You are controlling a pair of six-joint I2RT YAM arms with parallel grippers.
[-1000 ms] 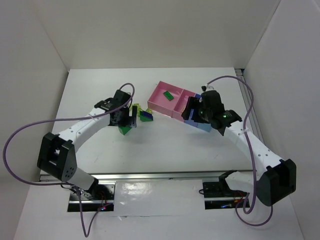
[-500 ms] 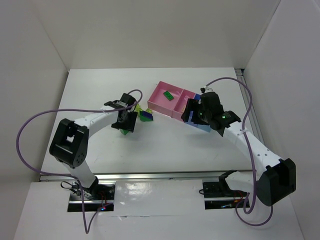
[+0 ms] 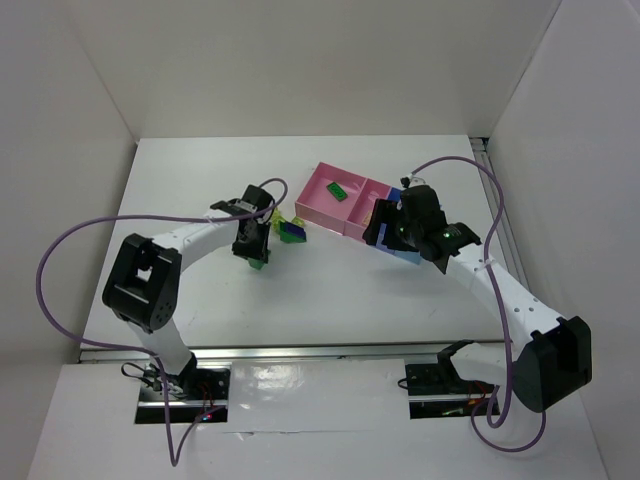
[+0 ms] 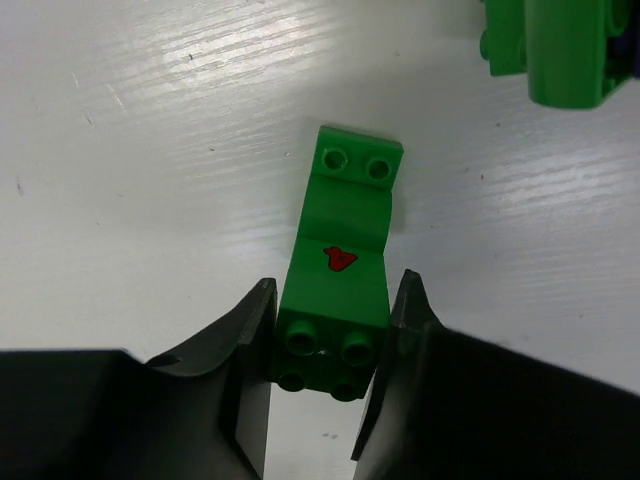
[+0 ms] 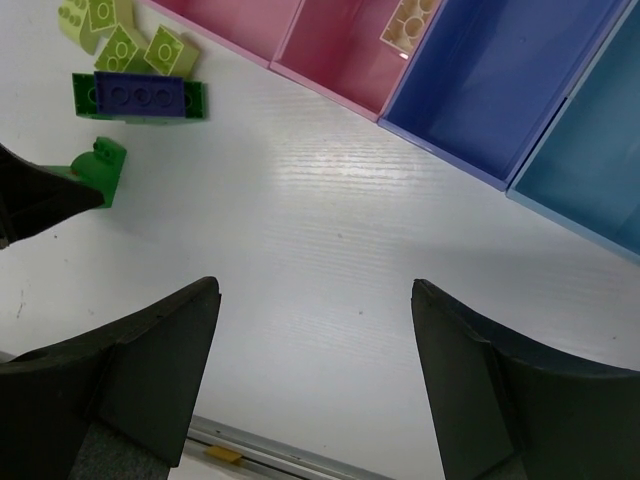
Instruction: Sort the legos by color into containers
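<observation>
**While left tool [image 4: 335, 300] clamps a green lego [image 4: 345, 230], right tool [image 5: 312, 288] hangs apart**

We see both left fingers pressed on the lego's near end. It lies on the bench [image 4: 150, 150], red mark up, 2 studs at its far end. Right jaws are wide with nothing between them, above the bench beside the containers: pink tray [image 5: 340, 60], periwinkle tray [image 5: 500, 70], light-blue tray [image 5: 600, 150]. 1 tan brick [image 5: 410, 22] sits in the pink tray. Yellow-green bricks [image 5: 120, 40] and a blue-on-green stack [image 5: 140, 97] lie near the clamped lego.
</observation>
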